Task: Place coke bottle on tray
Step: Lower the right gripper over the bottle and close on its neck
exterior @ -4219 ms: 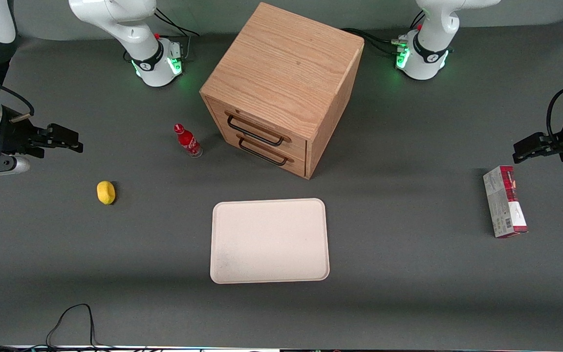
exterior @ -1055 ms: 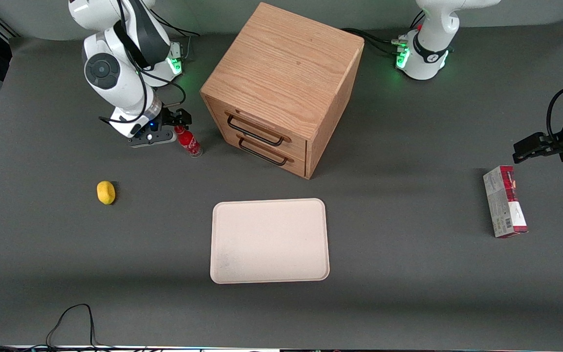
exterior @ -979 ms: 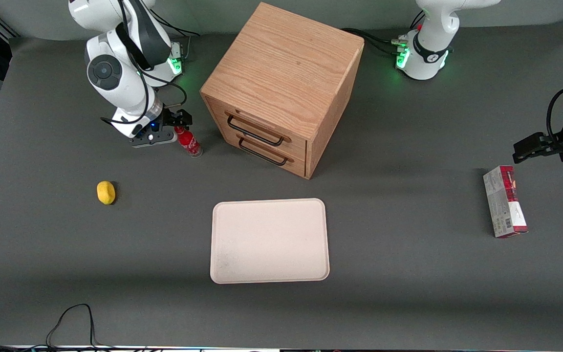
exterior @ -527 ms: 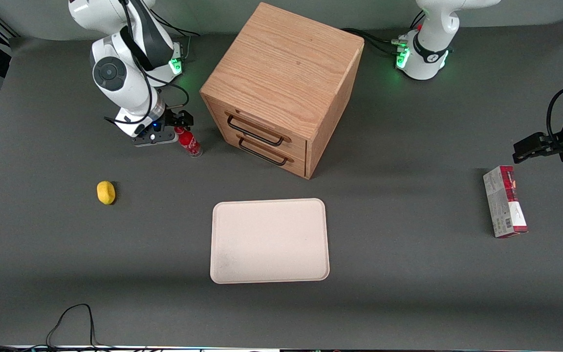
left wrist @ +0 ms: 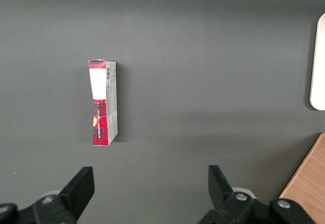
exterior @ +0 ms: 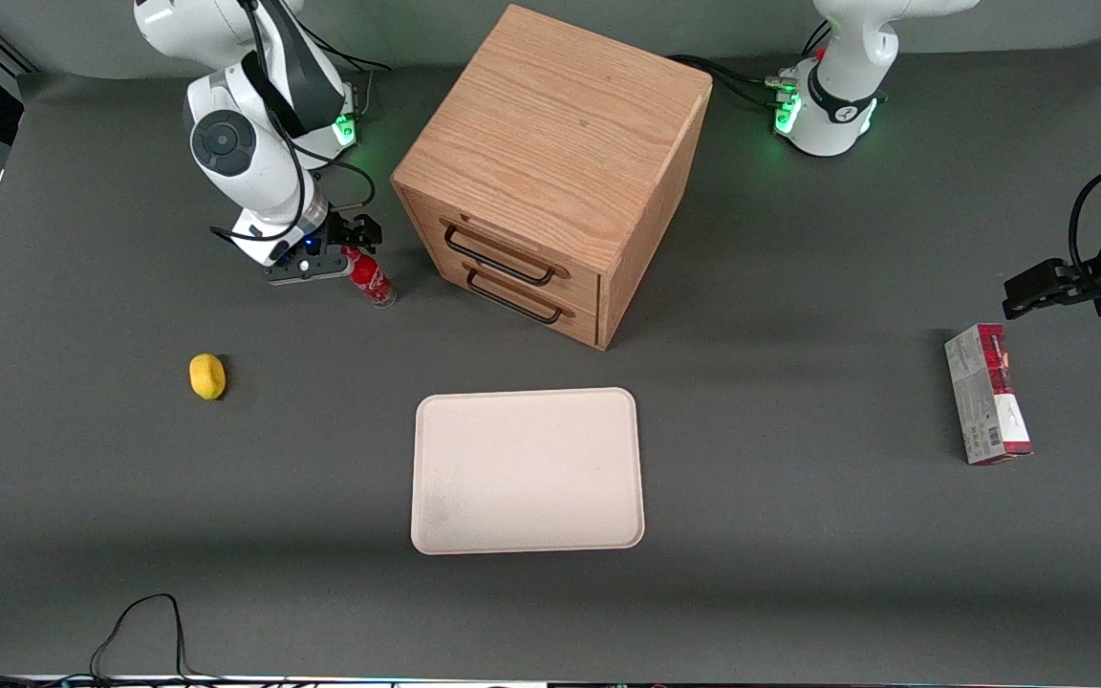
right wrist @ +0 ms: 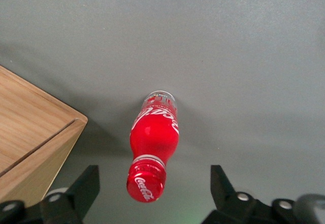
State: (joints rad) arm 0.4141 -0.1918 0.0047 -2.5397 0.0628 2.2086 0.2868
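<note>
One coke bottle (exterior: 371, 275) stands upright on the desk (exterior: 799, 535), just in front of the wooden cabinet (exterior: 550, 172) toward the working arm's end and well apart from the tray (exterior: 528, 470). Above its cap hangs the gripper (right wrist: 152, 196), fingers (right wrist: 78, 191) spread wide to either side and touching nothing. Small, stiff and probably light, the bottle looks smooth and easily tipped. Its narrow neck offers little hold; the broader red body below the cap seems the safer place to clamp.
</note>
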